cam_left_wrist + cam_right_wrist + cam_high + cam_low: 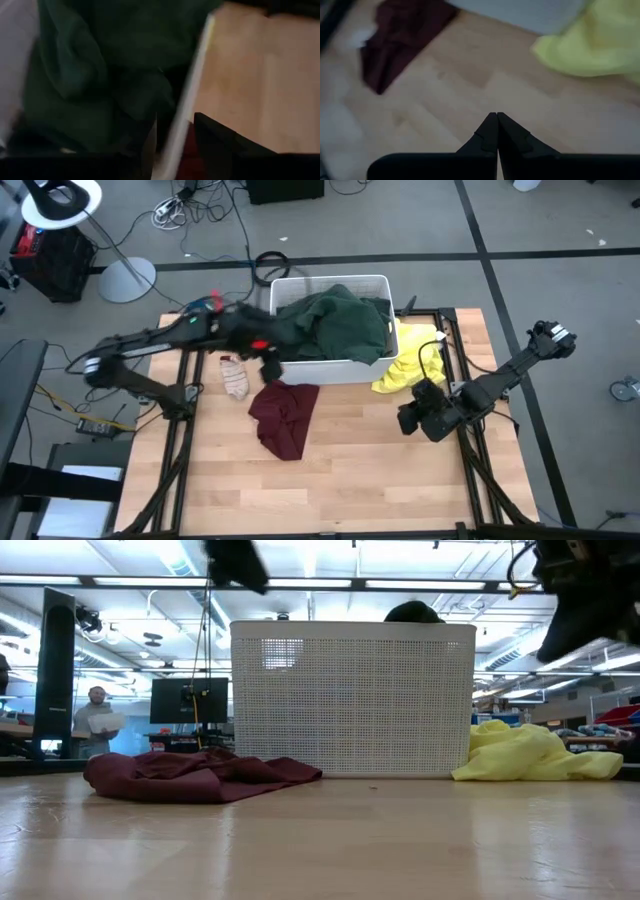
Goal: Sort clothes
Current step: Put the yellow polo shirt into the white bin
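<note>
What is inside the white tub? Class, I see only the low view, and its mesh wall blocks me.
Observer: A dark green garment fills the tub, heaped above the rim.
Operator: Where is the left gripper?
Observer: The left gripper is at the tub's left front corner, open, with the rim below its fingers.
Operator: And the right?
Observer: The right gripper is shut and empty, above bare table near the yellow piece.

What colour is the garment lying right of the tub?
Yellow garment, clearest in the low view.
</note>
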Available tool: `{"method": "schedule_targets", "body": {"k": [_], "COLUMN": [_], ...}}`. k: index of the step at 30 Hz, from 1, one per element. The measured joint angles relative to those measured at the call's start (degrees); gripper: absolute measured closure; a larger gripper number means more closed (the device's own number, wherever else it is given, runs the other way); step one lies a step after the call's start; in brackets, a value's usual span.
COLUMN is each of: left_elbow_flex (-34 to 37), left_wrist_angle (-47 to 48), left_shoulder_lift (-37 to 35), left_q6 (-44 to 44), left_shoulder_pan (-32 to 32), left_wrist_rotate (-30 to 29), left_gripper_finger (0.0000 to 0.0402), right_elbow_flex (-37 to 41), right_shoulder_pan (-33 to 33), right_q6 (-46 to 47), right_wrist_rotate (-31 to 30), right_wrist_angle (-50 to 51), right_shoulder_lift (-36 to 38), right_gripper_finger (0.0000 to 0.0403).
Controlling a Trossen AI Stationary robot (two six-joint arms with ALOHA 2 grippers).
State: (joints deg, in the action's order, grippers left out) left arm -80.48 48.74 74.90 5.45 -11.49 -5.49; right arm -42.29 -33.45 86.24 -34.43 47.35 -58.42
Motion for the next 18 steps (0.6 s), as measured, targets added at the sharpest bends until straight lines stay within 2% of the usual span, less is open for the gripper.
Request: {"method": "schedule_targets", "body": {"k": [5,10,14,18], "left_elbow_flex": [16.4,27.6,34.7,40.3], "left_wrist_angle": [-8.1,-11.9,-14.0,-17.0], "left_shoulder_lift": [-15.0,-29.5,-38.6,-44.2], "left_q6": [4.0,10.0,14.3,17.7], "left_shoulder_pan": [2.9,6.7,10.0,13.9], "left_wrist_rotate": [0.7,-0.1,-1.6,-4.2], "left_gripper_finger": [0.0264,0.0264,0.0264,0.0264], "right_elbow_flex": [-9.8,-14.6,-14.8,-14.8], "right_shoulder_pan": [0.0,0.6,1.8,4.1], "right_q6": [2.3,6.2,11.6,15.6], "right_wrist_rotate": [1.5,2.1,2.1,1.9], "right_wrist_angle": [18.1,29.9,33.7,35.9], "right_shoulder_lift": [-0.5,-0.5,-0.5,-0.5], "right_gripper_finger": [0.0402,0.0403,0.0401,0.0394]}}
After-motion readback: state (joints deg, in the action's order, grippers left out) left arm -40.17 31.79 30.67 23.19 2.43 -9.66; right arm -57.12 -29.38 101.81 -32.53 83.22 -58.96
